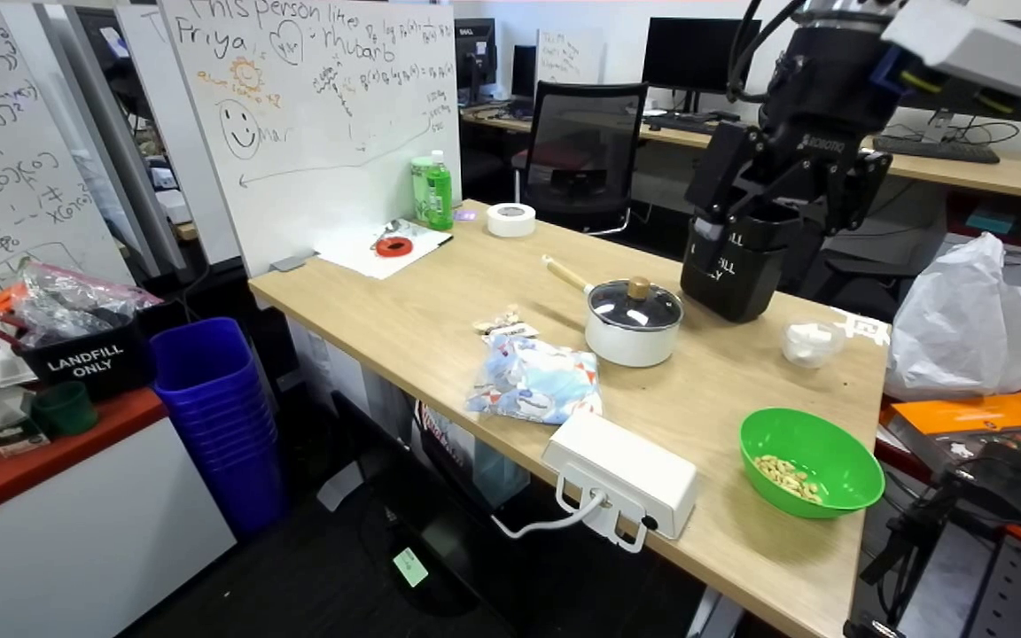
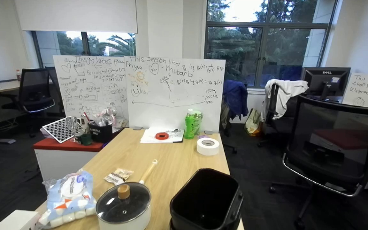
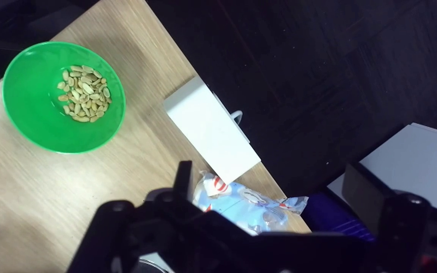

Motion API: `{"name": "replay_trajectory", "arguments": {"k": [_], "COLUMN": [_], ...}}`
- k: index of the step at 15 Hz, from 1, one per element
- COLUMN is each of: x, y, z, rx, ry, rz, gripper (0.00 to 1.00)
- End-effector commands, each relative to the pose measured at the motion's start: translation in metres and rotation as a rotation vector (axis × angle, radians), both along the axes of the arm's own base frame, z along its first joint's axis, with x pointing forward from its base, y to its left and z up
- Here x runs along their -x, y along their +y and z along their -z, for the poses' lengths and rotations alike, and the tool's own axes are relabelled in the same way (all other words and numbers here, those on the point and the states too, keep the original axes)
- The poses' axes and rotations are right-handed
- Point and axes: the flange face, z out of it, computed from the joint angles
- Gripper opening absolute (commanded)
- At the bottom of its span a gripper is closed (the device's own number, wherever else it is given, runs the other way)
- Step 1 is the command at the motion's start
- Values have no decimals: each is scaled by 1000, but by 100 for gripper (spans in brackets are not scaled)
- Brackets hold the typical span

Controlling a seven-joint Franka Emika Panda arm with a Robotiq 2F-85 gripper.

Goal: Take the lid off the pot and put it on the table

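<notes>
Pale wood table [image 2: 177, 163], whiteboard [image 2: 176, 95] at one end, dark floor [image 2: 254, 169] below.

On the table [image 1: 422, 301], the pot [image 1: 630, 344] is topped by the lid [image 1: 619, 310]. In an exterior view, the pot is flanked by a bag [image 2: 70, 198] on the left and a bin [image 2: 203, 195] on the right; behind, a bottle [image 2: 189, 125] is set before a board [image 2: 171, 102]. Nuts [image 3: 88, 88] are held in a bowl [image 3: 32, 96]; between bowl and bag, a box [image 3: 211, 127] is placed.
</notes>
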Motion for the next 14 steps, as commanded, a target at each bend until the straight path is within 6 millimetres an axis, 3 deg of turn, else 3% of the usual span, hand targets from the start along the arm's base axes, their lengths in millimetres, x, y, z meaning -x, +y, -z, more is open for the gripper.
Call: {"name": "replay_trajectory", "arguments": {"k": [1, 4, 7, 11, 14], "x": [0, 1, -19, -65, -102], "y": [0, 0, -6, -29, -47], "z": [-1, -1, 4, 20, 44], "rx": [0, 1, -11, -13, 25], "ry": [-1, -1, -6, -49, -64], "rz": [0, 0, 108, 370, 549], "gripper": [100, 100, 100, 100, 100]}}
